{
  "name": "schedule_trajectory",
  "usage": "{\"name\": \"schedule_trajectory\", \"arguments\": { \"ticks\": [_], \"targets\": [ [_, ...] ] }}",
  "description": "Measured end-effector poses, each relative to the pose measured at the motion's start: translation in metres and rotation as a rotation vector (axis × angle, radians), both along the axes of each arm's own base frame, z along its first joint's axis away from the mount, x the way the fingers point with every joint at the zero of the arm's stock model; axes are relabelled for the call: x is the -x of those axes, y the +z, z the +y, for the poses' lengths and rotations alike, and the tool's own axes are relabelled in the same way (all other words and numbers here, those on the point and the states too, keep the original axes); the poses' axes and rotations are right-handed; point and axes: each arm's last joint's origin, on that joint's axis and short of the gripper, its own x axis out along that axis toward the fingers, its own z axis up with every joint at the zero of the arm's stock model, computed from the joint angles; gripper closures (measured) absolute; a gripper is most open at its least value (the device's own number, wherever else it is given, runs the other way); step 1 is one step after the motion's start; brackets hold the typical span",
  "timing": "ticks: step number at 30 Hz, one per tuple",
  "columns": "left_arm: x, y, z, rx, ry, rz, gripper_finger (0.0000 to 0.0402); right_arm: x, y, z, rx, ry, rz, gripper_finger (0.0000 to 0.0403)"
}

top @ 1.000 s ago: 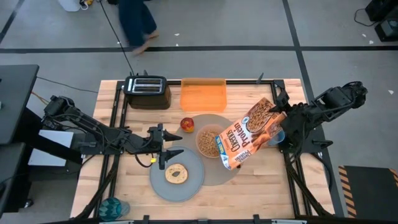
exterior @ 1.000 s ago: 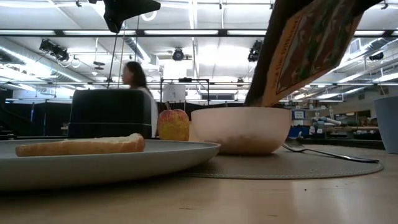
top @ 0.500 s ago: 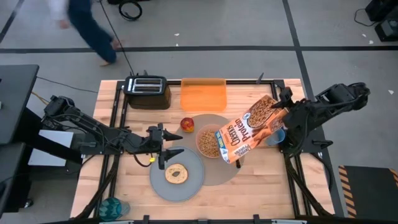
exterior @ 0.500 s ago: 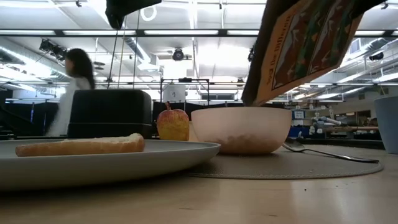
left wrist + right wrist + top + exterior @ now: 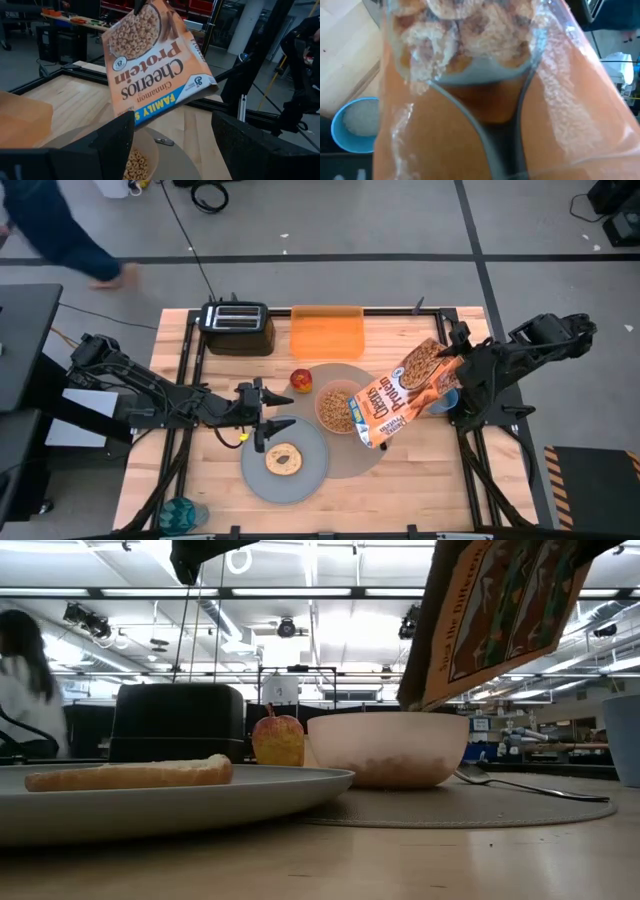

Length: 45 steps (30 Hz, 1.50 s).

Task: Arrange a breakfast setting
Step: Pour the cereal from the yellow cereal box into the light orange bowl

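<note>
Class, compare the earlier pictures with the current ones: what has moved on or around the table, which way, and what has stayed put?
The right gripper keeps its hold on the tilted cereal box, whose lower end has swung slightly back above the bowl. The person behind the table walked further towards the picture's left. The left gripper, plate, bagel, apple and toaster stayed where they were.

Your right arm reaches in from the table's right edge, its gripper [image 5: 447,372] clamped on the raised end of a cereal box [image 5: 398,393] held tilted above the table's middle. Your left arm stretches in well above the table from the left edge, its gripper [image 5: 281,413] hovering with fingers parted
</note>
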Motion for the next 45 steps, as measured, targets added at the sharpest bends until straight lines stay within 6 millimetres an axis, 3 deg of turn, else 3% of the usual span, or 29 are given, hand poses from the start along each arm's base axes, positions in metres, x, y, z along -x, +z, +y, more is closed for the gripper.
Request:
{"name": "schedule_trajectory", "arguments": {
  "ticks": [7,21,28,35,40,45],
  "targets": [
    [-0.001,0.003,0.000,-0.033,-0.001,-0.035,0.0127,0.004,0.001,-0.001,-0.081,-0.055,-0.032,0.0192],
    [0.000,0.017,-0.001,-0.110,-0.012,-0.158,0.0127,0.064,0.005,-0.027,-0.275,-0.140,-0.286,0.0192],
    [0.001,0.026,0.000,-0.167,0.002,-0.231,0.0127,0.080,0.009,-0.033,-0.449,-0.158,-0.432,0.0192],
    [0.001,0.026,-0.001,-0.197,-0.025,-0.237,0.0127,0.095,-0.003,-0.040,-0.524,-0.150,-0.534,0.0192],
    [-0.001,0.025,-0.003,-0.224,-0.066,-0.248,0.0127,0.101,-0.009,-0.041,-0.669,-0.073,-0.716,0.0192],
    [-0.015,0.016,-0.006,-0.293,-0.042,-0.292,0.0127,0.086,-0.018,-0.033,-0.785,-0.009,-0.900,0.0192]
  ]
}}
